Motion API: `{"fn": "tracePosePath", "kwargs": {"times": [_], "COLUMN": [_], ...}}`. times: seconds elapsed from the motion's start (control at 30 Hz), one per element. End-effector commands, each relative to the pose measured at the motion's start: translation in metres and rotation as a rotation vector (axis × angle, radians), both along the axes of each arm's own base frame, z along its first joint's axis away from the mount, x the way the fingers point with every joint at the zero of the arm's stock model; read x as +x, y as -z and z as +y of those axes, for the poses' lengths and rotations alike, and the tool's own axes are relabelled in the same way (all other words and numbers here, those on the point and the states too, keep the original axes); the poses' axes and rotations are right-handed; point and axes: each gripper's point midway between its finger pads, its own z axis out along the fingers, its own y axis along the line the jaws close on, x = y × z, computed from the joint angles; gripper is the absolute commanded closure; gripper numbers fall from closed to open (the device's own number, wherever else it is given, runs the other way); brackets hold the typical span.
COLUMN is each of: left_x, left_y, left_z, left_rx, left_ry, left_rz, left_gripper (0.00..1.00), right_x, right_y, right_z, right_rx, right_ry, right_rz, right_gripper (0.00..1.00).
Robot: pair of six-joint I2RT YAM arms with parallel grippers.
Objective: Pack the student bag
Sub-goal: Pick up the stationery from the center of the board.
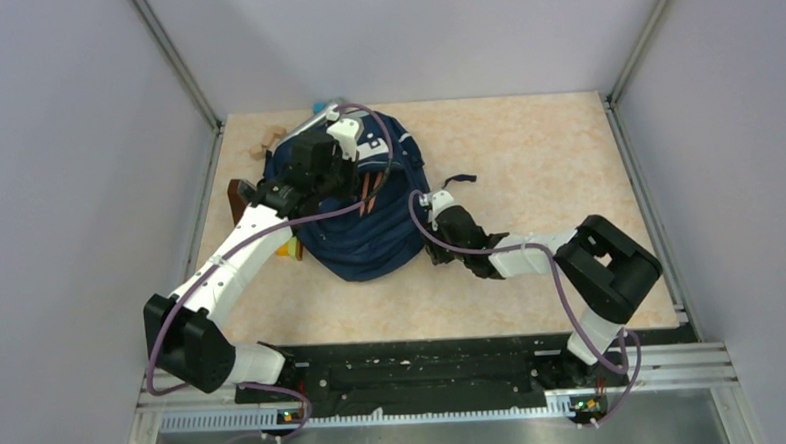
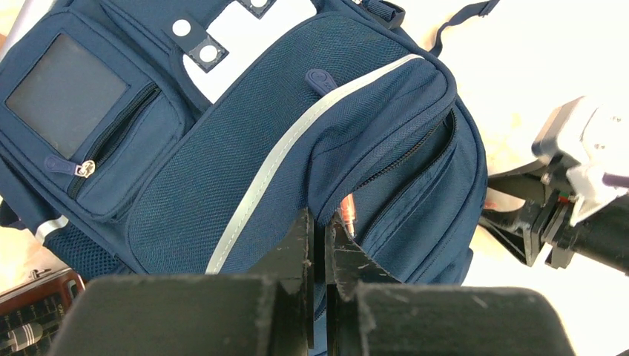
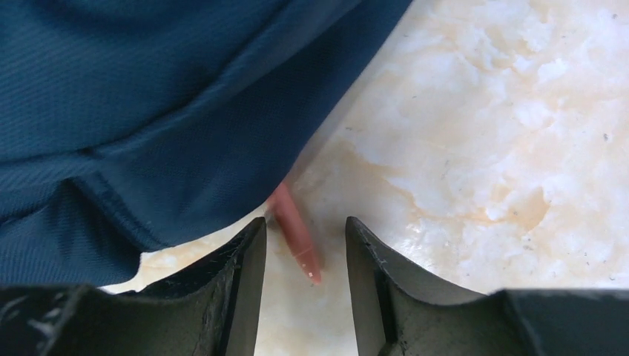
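Note:
The student bag [image 1: 369, 228], navy with grey stripes, lies on the left half of the table. My left gripper [image 1: 352, 179] is over it. In the left wrist view this gripper [image 2: 320, 236] is shut on the fabric edge of the bag [image 2: 245, 148] beside an open zip, where a pink pen tip [image 2: 348, 212] shows. My right gripper [image 1: 432, 212] is at the bag's right side, low on the table. It is open [image 3: 304, 245], with a pink pen [image 3: 297, 233] lying on the table between its fingers. The pen's far end is hidden under the bag's edge [image 3: 148, 111].
A brown boxy item [image 1: 238, 196] lies left of the bag, and its corner shows in the left wrist view [image 2: 33, 304]. A yellow-orange item [image 1: 290, 248] peeks out under the bag's left side. Small tan pieces [image 1: 264, 148] lie at the back left. A dark strap [image 1: 459, 179] trails right.

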Motion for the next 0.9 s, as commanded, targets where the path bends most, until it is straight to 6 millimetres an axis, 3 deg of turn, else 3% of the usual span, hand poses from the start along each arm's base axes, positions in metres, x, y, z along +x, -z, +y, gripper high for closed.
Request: {"fn": "tracePosePath", "kwargs": {"times": [0.0, 0.17, 0.33, 0.43, 0.63, 0.73, 0.87], "left_x": [0.007, 0.004, 0.003, 0.003, 0.003, 0.003, 0.004], "left_y": [-0.034, -0.039, -0.044, -0.045, -0.048, -0.05, -0.05], "left_z": [-0.014, -0.015, -0.014, -0.011, -0.009, -0.007, -0.005], "left_rx": [-0.093, -0.107, -0.111, -0.104, -0.103, -0.097, -0.091], "left_ry": [0.019, 0.026, 0.025, 0.015, 0.008, 0.0, -0.005], "left_rz": [-0.078, -0.087, -0.099, -0.107, -0.118, -0.125, -0.128], "left_gripper": [1.0, 1.0, 1.0, 1.0, 1.0, 1.0, 1.0], "right_x": [-0.002, -0.006, -0.012, -0.026, -0.066, -0.085, -0.103], "right_y": [-0.002, 0.004, 0.006, 0.004, 0.011, 0.019, 0.014], "right_z": [0.013, 0.013, 0.01, 0.013, 0.015, 0.005, -0.007], "right_rx": [-0.076, -0.128, -0.144, -0.182, -0.26, -0.231, -0.165], "right_ry": [-0.033, -0.012, 0.032, 0.025, -0.006, 0.021, 0.041], "right_rz": [-0.053, -0.046, -0.04, -0.056, -0.04, 0.046, 0.105], "right_gripper": [0.58, 0.67, 0.86, 0.99, 1.0, 1.0, 1.0]}}
